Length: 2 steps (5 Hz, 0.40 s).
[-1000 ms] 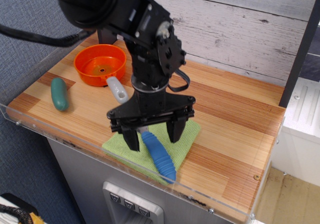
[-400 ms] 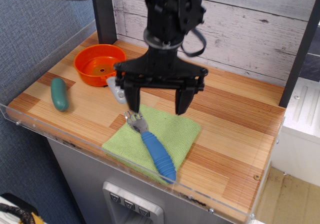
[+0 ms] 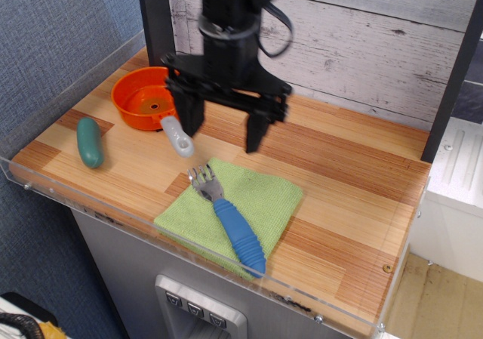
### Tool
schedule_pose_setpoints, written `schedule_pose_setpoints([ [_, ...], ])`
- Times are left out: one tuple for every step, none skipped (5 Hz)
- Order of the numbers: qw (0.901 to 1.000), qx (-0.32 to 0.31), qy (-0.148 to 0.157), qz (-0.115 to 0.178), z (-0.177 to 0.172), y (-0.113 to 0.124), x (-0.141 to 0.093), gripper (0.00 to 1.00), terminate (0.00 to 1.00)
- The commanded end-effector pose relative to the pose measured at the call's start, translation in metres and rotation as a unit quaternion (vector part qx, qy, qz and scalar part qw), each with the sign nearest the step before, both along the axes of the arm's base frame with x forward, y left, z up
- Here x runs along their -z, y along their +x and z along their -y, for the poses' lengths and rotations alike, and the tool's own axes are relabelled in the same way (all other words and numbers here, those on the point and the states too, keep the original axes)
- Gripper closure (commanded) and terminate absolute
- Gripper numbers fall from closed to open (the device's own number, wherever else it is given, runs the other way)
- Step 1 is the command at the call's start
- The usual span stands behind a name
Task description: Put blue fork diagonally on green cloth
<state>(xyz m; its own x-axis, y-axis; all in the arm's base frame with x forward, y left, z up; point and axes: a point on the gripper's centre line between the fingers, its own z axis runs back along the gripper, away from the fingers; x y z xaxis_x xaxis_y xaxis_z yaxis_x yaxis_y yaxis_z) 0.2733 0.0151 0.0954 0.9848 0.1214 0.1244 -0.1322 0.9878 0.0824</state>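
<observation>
The blue fork (image 3: 236,229) lies diagonally on the green cloth (image 3: 264,198), grey tines toward the upper left, blue ribbed handle reaching the cloth's front corner. The cloth lies flat near the table's front edge. My gripper (image 3: 223,130) hangs open and empty well above the table, behind and above the fork's head, with its two black fingers spread wide. Nothing is between the fingers.
An orange pan (image 3: 143,96) with a grey handle (image 3: 176,136) stands at the back left. A teal pickle-shaped thing (image 3: 89,142) lies at the left. A clear plastic rim (image 3: 113,217) runs along the front and left edges. A dark post (image 3: 153,18) stands behind the pan.
The gripper has risen off the fork and moved up and back to the left, staying open. The fork stays on the cloth where it was released.
</observation>
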Motion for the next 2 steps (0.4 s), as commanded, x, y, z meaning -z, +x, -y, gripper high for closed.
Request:
schedule_pose_setpoints([
  [0.9984, 0.003, 0.023, 0.051, -0.025, 0.037, -0.024, 0.00, 0.00],
  [0.9971, 0.001, 0.032, 0.069, -0.041, 0.057, -0.031, 0.00, 0.00],
])
